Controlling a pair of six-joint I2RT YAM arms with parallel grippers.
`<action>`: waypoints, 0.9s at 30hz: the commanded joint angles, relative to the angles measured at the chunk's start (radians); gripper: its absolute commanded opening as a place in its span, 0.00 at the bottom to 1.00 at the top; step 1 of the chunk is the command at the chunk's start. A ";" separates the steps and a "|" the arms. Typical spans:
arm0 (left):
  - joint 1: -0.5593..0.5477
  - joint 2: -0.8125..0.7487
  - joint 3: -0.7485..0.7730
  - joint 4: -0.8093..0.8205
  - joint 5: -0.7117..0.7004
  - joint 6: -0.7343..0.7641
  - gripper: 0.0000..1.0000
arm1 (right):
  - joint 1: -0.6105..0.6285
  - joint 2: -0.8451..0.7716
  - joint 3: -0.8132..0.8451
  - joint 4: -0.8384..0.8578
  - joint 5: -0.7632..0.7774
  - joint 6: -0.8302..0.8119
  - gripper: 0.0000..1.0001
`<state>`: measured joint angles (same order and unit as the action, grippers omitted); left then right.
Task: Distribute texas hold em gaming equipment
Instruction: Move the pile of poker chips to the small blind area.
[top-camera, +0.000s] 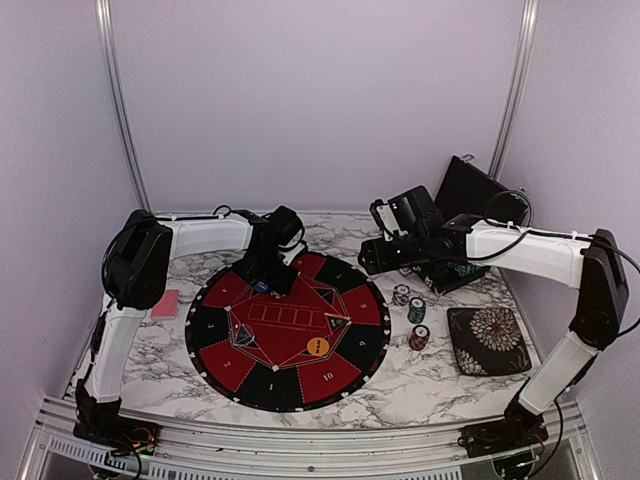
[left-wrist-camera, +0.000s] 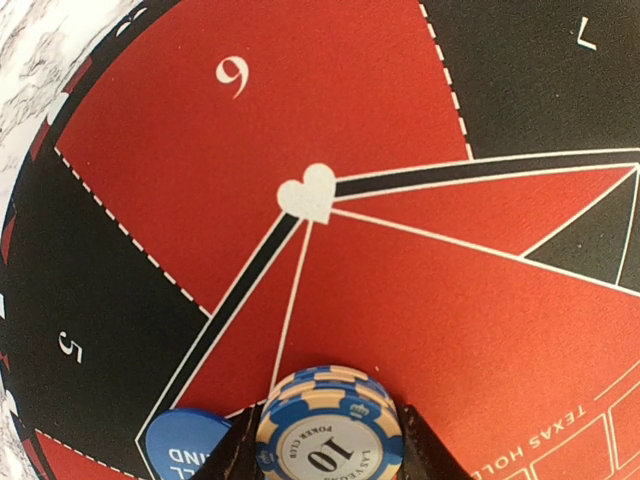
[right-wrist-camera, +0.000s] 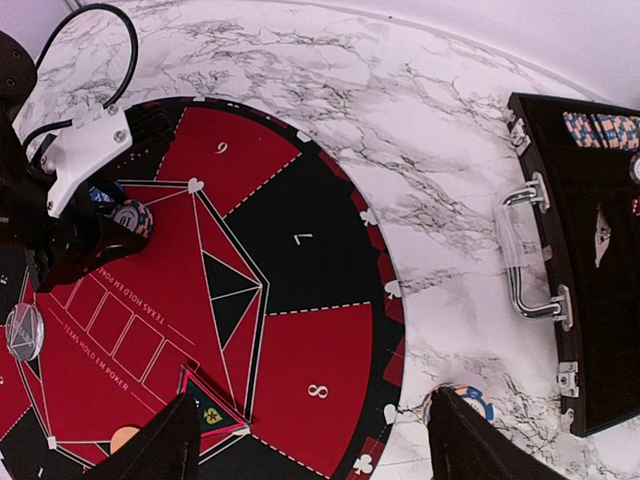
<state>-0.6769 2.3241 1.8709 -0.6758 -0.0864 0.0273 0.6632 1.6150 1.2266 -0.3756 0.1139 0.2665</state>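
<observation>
The round red-and-black Texas Hold'em mat (top-camera: 288, 330) lies mid-table. My left gripper (top-camera: 272, 272) is low at the mat's far-left part, beside the heart mark (left-wrist-camera: 308, 192) at the inner edge of segment 6. It is shut on a small stack of blue-and-cream poker chips (left-wrist-camera: 328, 425) with a "10" on top. A blue button disc (left-wrist-camera: 182, 446) lies just left of the stack. My right gripper (right-wrist-camera: 315, 450) hangs open and empty above segment 8 (right-wrist-camera: 318, 390). One of its fingers (right-wrist-camera: 470, 445) partly hides another chip stack (right-wrist-camera: 472, 398) on the marble.
Three chip stacks (top-camera: 417, 311) stand right of the mat. Beside them are a dark flower-patterned tray (top-camera: 488, 341) and, farther back, the open black case (right-wrist-camera: 590, 250) with chips inside. An orange disc (top-camera: 317, 347) lies on the mat. A pink card (top-camera: 166, 303) lies left of it.
</observation>
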 joint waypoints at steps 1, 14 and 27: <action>0.015 0.033 0.004 -0.054 0.002 0.023 0.32 | -0.004 0.007 0.024 -0.005 0.001 0.012 0.76; 0.010 -0.017 -0.041 -0.071 0.018 -0.048 0.32 | -0.004 0.001 0.009 -0.006 0.002 0.023 0.76; 0.010 -0.047 -0.090 -0.074 0.021 -0.063 0.32 | -0.004 -0.006 -0.006 -0.005 0.003 0.033 0.76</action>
<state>-0.6731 2.2940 1.8202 -0.6704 -0.0669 -0.0292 0.6632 1.6180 1.2240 -0.3756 0.1139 0.2855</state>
